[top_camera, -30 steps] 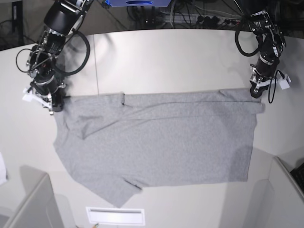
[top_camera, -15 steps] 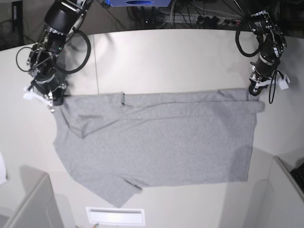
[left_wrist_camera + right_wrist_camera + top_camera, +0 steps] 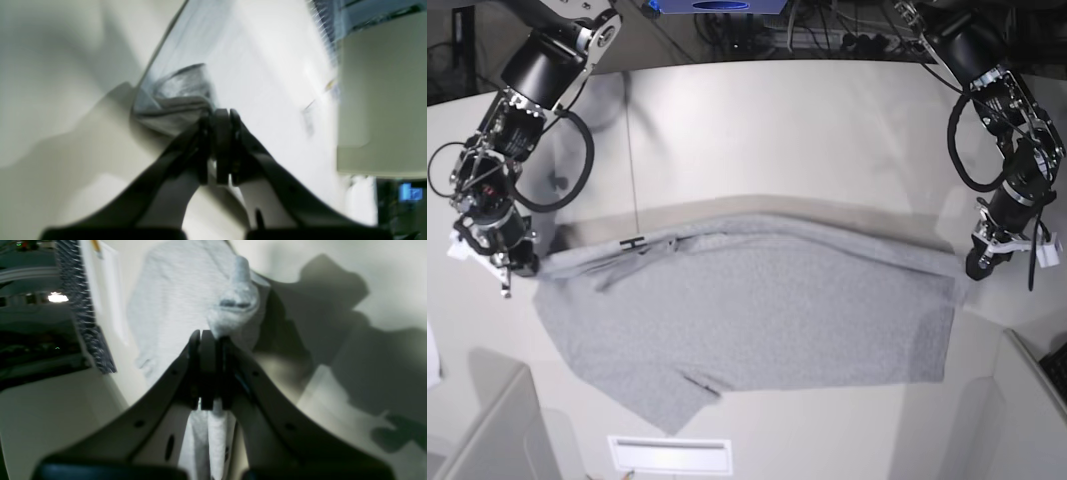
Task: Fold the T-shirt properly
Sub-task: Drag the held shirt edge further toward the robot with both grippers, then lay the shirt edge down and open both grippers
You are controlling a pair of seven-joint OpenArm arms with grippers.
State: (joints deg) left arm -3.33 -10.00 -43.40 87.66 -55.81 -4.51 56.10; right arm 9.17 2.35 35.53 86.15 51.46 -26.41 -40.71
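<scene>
The base view shows the whole T-shirt [image 3: 747, 320] spread grey across the table [image 3: 777, 130], its far edge lifted between the two arms. Only the wrist views show the grips: the left gripper [image 3: 218, 115] is clenched on a bunched corner of cloth, and the right gripper [image 3: 208, 336] is pinched tight on a fold (both views are blurred). Bare tabletop lies beyond the shirt's far edge; the near hem lies close to the table's front edge. A white tray [image 3: 670, 454] sits below the hem, its contents unclear.

heather-grey t-shirt [image 3: 757, 310], with a small black mark near the far edge; black end effectors; cream table [image 3: 777, 130].
</scene>
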